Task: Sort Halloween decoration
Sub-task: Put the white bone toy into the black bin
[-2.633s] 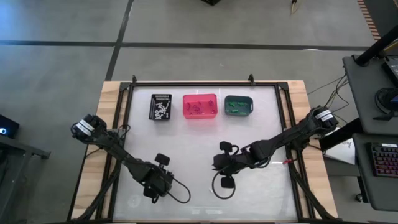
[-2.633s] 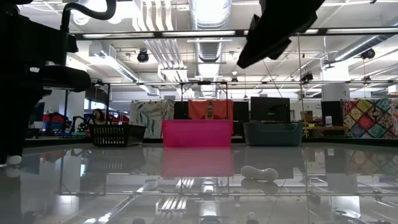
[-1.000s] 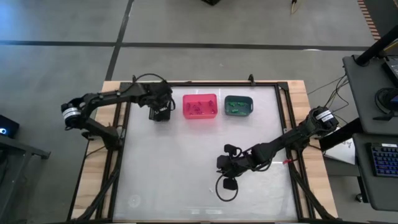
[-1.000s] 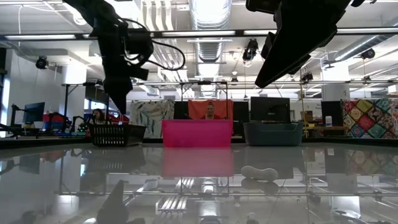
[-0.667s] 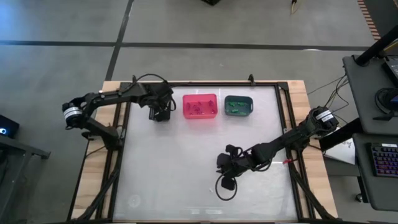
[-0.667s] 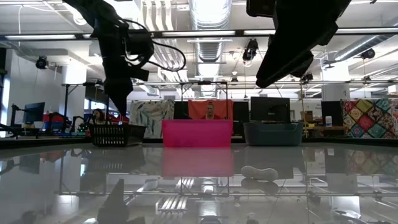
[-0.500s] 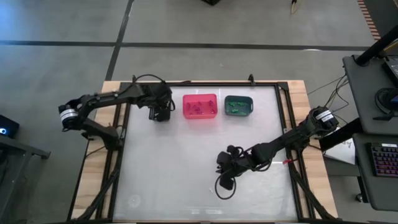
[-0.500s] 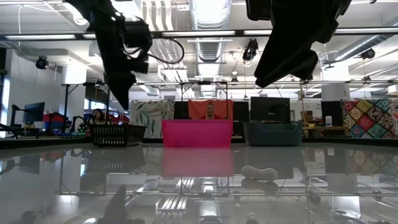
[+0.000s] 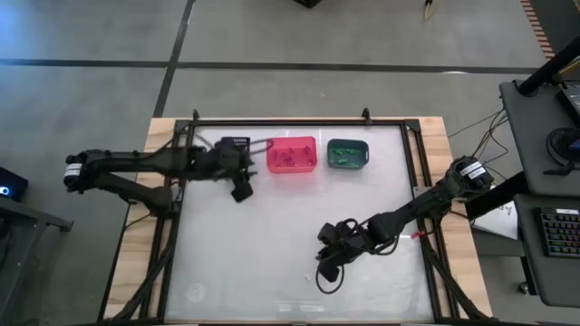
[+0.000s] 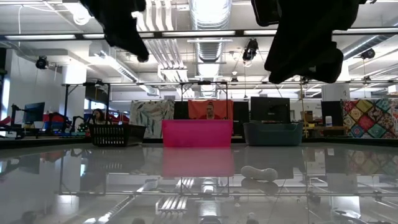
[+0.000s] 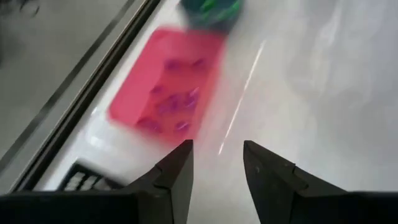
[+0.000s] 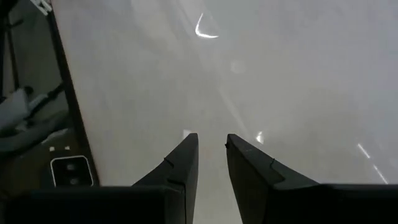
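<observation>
The left gripper [image 9: 241, 192] has left the black bin [image 9: 235, 145], fingers apart, empty; white trinket [image 10: 259, 172] lies crosswise.

- We see three bins in a row along the table's [image 9: 272, 226] far edge: left bin [image 9: 237, 143], middle bin [image 9: 291, 154], right bin [image 9: 347, 153].
- Trinkets [image 9: 288, 159] lie inside the middle bin.
- One lone trinket [image 10: 259, 172] lies on the table before the right bin.

Bright overhead light; blurred wrist views

Left end effector [image 9: 243, 191] parted, right end effector [image 9: 324, 269] parted
</observation>
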Controlling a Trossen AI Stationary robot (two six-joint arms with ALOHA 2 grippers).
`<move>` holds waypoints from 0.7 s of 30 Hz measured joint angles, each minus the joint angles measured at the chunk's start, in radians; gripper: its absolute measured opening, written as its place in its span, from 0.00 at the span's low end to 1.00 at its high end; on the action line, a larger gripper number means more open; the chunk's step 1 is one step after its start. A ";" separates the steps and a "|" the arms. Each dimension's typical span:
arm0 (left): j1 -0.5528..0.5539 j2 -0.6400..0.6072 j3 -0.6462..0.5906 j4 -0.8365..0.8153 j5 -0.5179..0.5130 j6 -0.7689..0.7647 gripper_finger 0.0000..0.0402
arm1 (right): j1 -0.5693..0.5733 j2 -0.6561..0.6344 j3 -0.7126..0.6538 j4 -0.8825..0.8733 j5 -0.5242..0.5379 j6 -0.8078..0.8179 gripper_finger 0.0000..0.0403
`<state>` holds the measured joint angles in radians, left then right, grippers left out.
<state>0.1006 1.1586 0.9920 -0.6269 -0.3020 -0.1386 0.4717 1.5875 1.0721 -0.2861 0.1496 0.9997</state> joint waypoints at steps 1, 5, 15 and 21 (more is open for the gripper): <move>-0.037 -0.011 0.000 0.015 -0.009 -0.010 0.31 | 0.005 0.002 0.000 0.001 0.001 0.010 0.19; -0.180 -0.030 0.000 0.043 -0.086 -0.063 0.31 | 0.025 0.020 0.000 0.031 0.004 0.046 0.19; -0.445 0.042 0.000 0.069 -0.255 -0.207 0.31 | 0.062 0.110 0.094 0.022 0.005 0.032 0.19; -0.539 0.087 0.000 0.080 -0.341 -0.279 0.31 | 0.068 0.158 0.157 -0.012 0.007 -0.035 0.19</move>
<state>-0.4386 1.2455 0.9920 -0.5469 -0.6427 -0.4173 0.5396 1.7459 1.2290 -0.2978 0.1569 0.9645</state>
